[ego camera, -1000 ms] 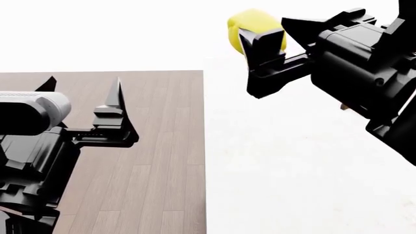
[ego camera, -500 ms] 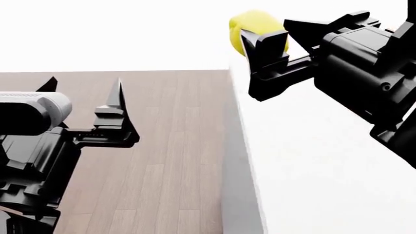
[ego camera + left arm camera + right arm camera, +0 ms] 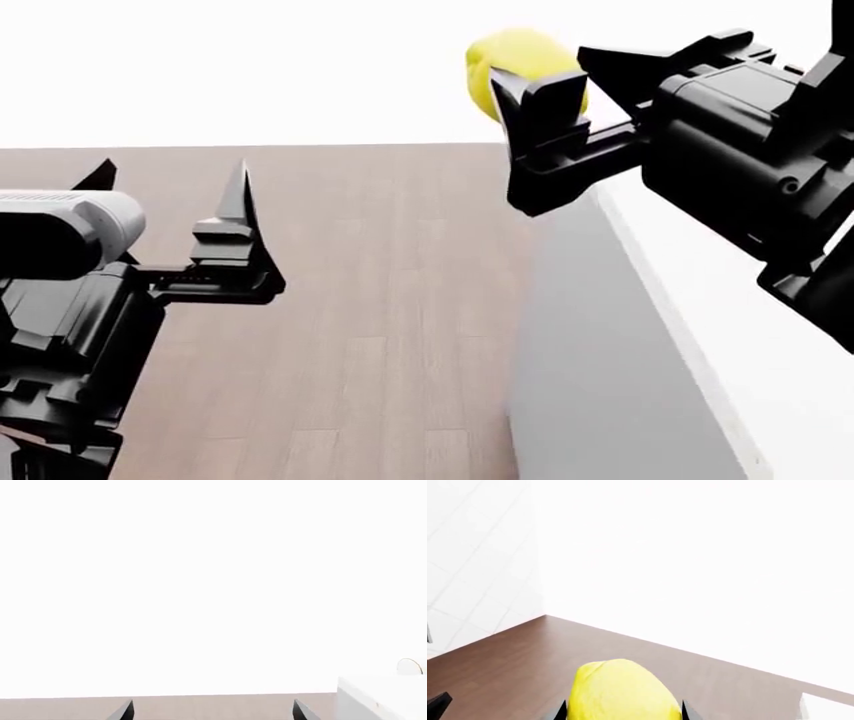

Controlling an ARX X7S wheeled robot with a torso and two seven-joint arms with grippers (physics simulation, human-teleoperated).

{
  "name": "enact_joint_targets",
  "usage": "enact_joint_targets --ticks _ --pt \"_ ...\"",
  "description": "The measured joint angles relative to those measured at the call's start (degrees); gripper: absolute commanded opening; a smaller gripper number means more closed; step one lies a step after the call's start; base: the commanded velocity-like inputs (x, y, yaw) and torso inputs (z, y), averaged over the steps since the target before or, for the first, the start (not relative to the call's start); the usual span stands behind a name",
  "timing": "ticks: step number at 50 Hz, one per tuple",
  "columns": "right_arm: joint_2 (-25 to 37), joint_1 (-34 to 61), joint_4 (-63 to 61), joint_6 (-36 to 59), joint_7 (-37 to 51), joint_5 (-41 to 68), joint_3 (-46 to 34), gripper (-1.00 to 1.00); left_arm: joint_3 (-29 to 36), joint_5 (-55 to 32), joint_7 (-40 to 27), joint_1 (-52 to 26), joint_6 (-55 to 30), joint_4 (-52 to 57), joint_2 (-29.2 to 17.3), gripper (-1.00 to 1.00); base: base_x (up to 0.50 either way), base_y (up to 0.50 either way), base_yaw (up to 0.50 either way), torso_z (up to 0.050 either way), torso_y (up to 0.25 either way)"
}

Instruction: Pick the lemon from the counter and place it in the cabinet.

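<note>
My right gripper [image 3: 554, 72] is shut on the lemon [image 3: 521, 55], a bright yellow fruit held high at the upper right of the head view, in the air beyond the edge of the white counter [image 3: 787, 380]. In the right wrist view the lemon [image 3: 620, 692] fills the gap between the two black fingertips. My left gripper [image 3: 171, 195] is open and empty over the brown wood floor at the left; in the left wrist view only its two fingertips [image 3: 125, 711] show, wide apart. The cabinet is not in view.
The wood-plank floor [image 3: 360, 330] fills the middle of the head view. The counter's grey side wall [image 3: 587, 370] drops to the floor at the right. A white tiled wall [image 3: 474, 565] stands behind the floor in the right wrist view. A white unit's corner [image 3: 380, 700] shows in the left wrist view.
The counter's edge has slid to the right in the head view, uncovering more floor and the grey side wall. The right gripper still holds the lemon. The left arm has not moved.
</note>
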Motion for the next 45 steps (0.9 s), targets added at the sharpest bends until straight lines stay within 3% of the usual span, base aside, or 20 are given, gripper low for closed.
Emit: enact_joint_targets --ticks 36,45 --pt "0.98 -0.52 -0.69 -1.31 -0.17 0.72 -0.89 -1.0 0.57 -0.03 -0.33 0.02 0.67 0.07 -0.52 1.0 0.5 -0.01 0.0 0.0 0.0" --pt "1.01 -0.78 -0.46 -1.94 -0.31 1.12 -1.03 -1.0 0.65 -0.05 -0.42 -0.04 0.85 -0.01 -0.67 1.0 0.0 0.02 0.22 0.0 0.0"
